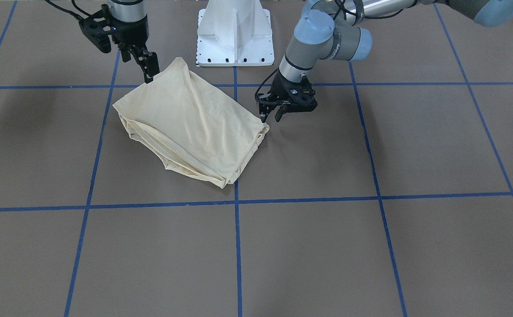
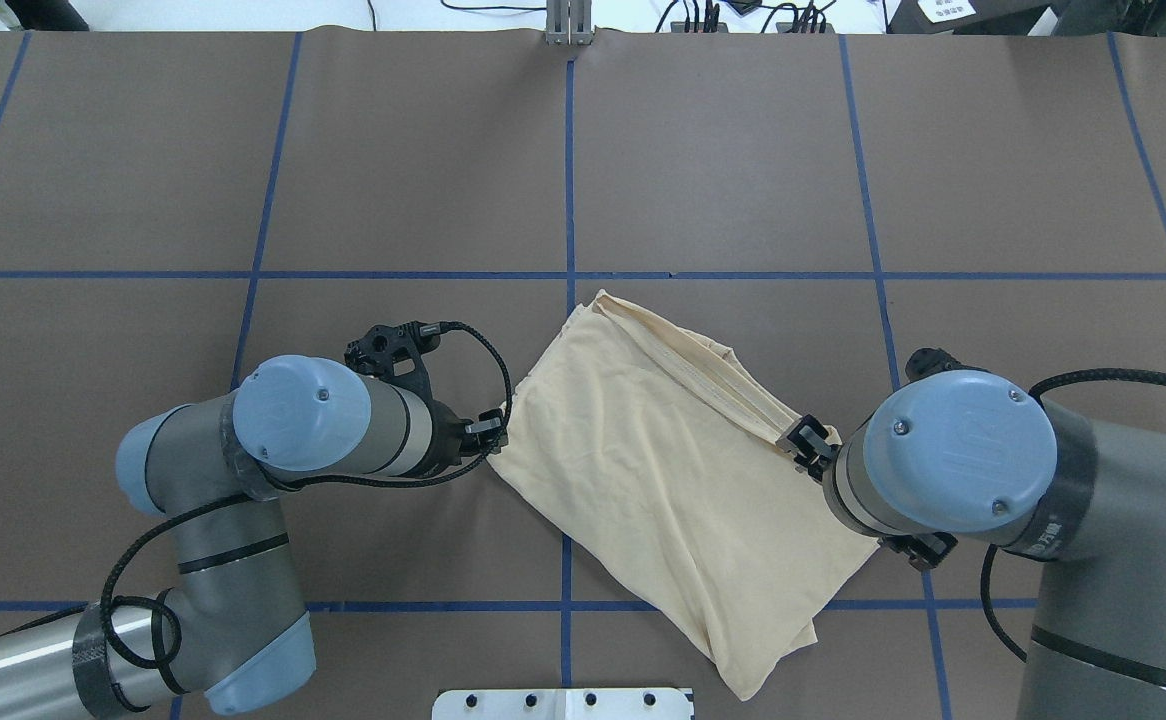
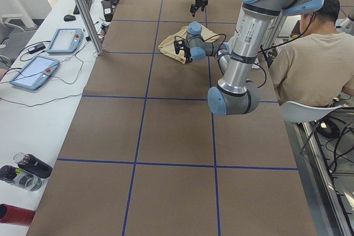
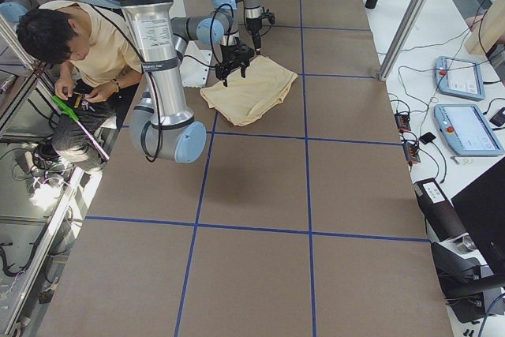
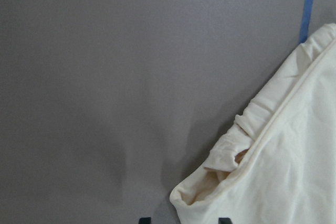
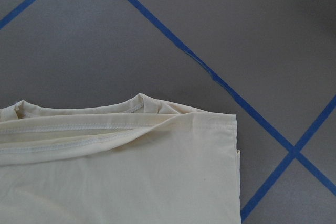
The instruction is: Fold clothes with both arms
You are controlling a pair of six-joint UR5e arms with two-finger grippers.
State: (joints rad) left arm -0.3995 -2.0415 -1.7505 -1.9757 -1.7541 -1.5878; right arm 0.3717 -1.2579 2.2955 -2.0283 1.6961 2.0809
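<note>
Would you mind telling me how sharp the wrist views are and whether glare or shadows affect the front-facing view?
Right wrist view: sharp, stitching crisp on the pale cream-yellow knit shirt. Left wrist view: softer, folds slightly blurred. Front-facing view: even light, no glare, faint diffuse shadows on the brown table.

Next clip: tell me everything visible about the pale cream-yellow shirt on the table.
The pale cream-yellow thin knit shirt lies folded into a layered rectangle, skewed to the blue tape lines on the brown table. Stitched hems stack along one edge; creases cross the top; no print shows. The partly open black left gripper sits at one corner, the right gripper near the opposite side; whether either touches it is unclear.
</note>
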